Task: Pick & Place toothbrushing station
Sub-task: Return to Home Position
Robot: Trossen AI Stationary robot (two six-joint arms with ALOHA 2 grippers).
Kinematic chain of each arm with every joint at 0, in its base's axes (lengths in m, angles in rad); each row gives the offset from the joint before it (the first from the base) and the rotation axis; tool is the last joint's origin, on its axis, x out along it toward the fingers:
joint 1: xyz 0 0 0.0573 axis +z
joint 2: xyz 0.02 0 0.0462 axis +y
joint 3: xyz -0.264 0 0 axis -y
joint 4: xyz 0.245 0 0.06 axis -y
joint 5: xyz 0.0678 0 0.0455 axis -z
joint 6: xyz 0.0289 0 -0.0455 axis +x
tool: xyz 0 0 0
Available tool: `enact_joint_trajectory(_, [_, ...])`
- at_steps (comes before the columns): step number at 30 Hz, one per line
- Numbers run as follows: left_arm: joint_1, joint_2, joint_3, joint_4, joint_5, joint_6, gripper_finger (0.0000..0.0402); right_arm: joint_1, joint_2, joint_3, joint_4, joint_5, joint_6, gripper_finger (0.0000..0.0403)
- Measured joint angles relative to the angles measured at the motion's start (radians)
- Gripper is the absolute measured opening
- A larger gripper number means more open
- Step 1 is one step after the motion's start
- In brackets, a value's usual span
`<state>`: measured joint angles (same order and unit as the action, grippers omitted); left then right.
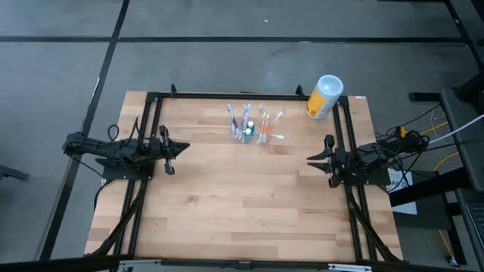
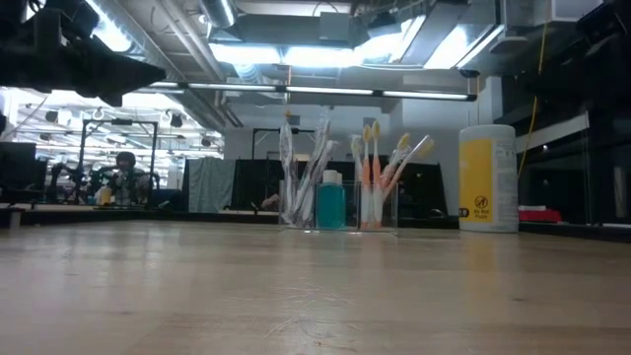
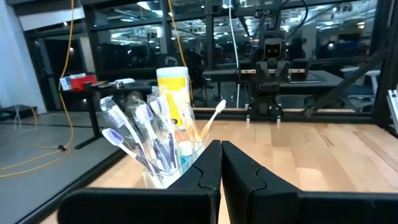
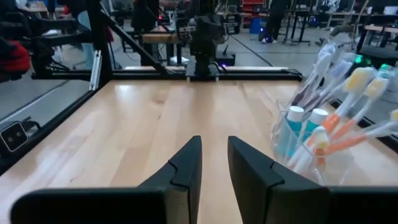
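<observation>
The toothbrushing station is a small clear plastic holder with several toothbrushes leaning in its cups and two small teal bottles between them. It stands upright on its base on the wooden table, far of centre; the low view shows the holder the same way. My left gripper hovers at the table's left side, pointing level toward the right, shut and empty; the holder lies ahead of my left gripper. My right gripper hovers at the right side, open, nothing between its fingers; the holder stands off to one side.
A yellow canister with a white lid stands at the table's far right corner. A black frame runs along the far, left and right edges. Bare wood spreads between the arms and toward the near edge.
</observation>
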<state>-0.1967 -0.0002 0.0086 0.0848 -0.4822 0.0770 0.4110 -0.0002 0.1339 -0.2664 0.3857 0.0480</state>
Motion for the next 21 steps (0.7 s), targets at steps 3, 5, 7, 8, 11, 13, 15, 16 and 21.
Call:
enact_joint_trajectory(3, [-0.023,0.000,0.000,-0.004,-0.054,0.012,0.0003,0.000,0.000,-0.044,0.070,-0.008,0.009,0.0080])
enact_joint_trajectory(5, [-0.035,0.000,0.000,-0.007,-0.106,0.012,0.0003,0.001,0.000,-0.048,0.079,-0.012,0.023,0.0080])
enact_joint_trajectory(7, [-0.045,0.000,0.000,-0.007,-0.167,-0.005,0.0002,0.001,0.000,-0.047,0.093,-0.027,0.023,0.0080])
enact_joint_trajectory(8, [-0.047,0.000,0.000,-0.007,-0.198,-0.022,0.0002,0.001,0.000,-0.047,0.095,-0.033,0.023,0.0080])
enact_joint_trajectory(11, [-0.051,0.003,0.000,-0.007,-0.253,-0.052,0.0004,0.001,0.000,-0.047,0.094,-0.050,0.048,0.0080])
enact_joint_trajectory(13, [-0.051,0.003,0.000,-0.007,-0.260,-0.053,0.0006,0.001,0.000,-0.047,0.120,-0.089,0.053,0.0080])
enact_joint_trajectory(15, [-0.051,0.003,0.000,-0.007,-0.256,-0.053,0.0007,0.001,0.000,-0.047,0.147,-0.125,0.052,0.0080])
enact_joint_trajectory(16, [-0.051,0.003,0.000,-0.007,-0.253,-0.054,0.0008,0.001,0.000,-0.047,0.152,-0.138,0.050,0.0080])
enact_joint_trajectory(21, [-0.051,0.003,0.000,-0.007,-0.252,-0.055,0.0005,0.001,0.000,-0.047,0.164,-0.223,0.084,0.0080])
